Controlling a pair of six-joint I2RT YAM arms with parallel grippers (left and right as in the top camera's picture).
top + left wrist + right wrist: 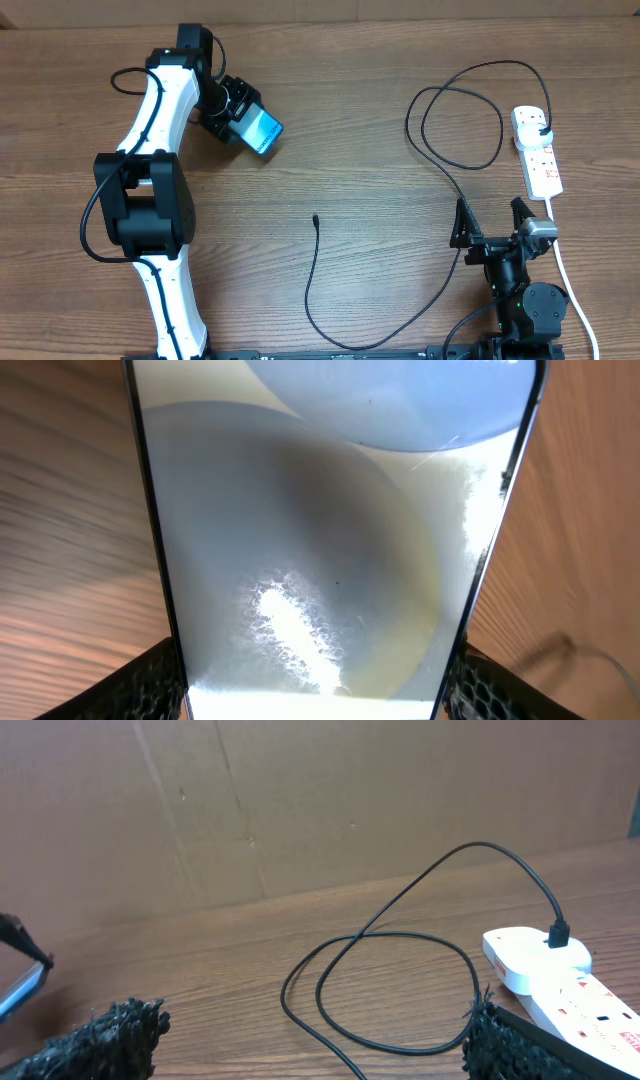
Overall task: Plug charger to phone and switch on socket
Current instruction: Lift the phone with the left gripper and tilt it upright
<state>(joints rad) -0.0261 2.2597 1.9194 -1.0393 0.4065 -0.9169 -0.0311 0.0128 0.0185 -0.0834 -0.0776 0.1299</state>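
Note:
The phone (pixel 264 133), its cyan screen lit, is held off the table at the upper left, and my left gripper (pixel 249 121) is shut on its edges. In the left wrist view the phone (pixel 310 530) fills the frame between the two black fingers (pixel 150 682). The charger (pixel 318 285) is a thin black cable. Its small tip (pixel 315 217) lies loose mid-table, and its black plug (pixel 541 127) sits in the white socket (pixel 540 160) at the right. My right gripper (pixel 490 222) stands open near the front right, just short of the cable loop (pixel 400 975) and the socket (pixel 545 975).
Brown cardboard (pixel 300 810) walls off the back of the wooden table. The socket's white cord (pixel 572 285) runs down past my right arm to the front edge. The charger cable passes close by my right gripper's left finger (pixel 461 222).

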